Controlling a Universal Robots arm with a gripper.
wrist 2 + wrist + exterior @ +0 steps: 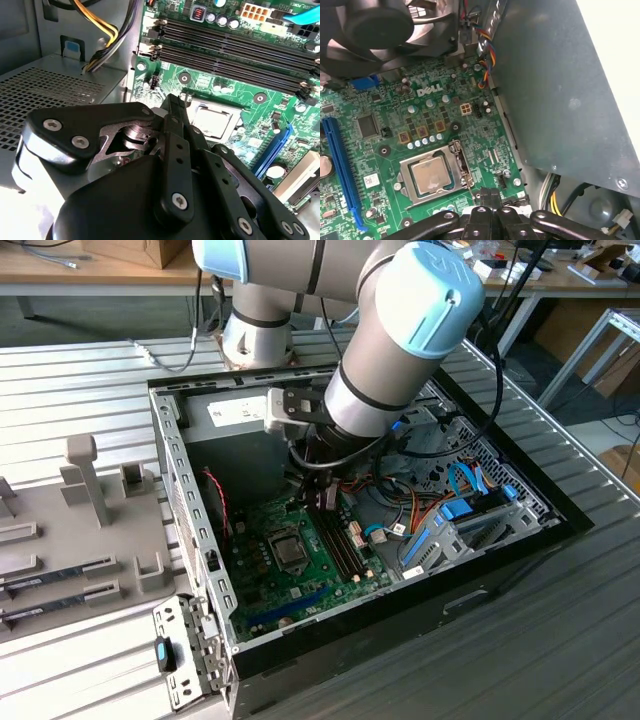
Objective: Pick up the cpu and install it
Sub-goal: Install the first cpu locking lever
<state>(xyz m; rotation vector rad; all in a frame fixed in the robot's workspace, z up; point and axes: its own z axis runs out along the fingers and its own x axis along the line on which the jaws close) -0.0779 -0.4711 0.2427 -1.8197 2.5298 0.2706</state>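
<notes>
ribbed metal worktable (560,640); wooden benches (100,280) behind; grey floor (600,430) at exterior view's right.

One cpu (434,176), one pincer (490,212)

green motherboard (300,560), blue slot (340,170), grey tray (70,540), fan (385,30)
</notes>
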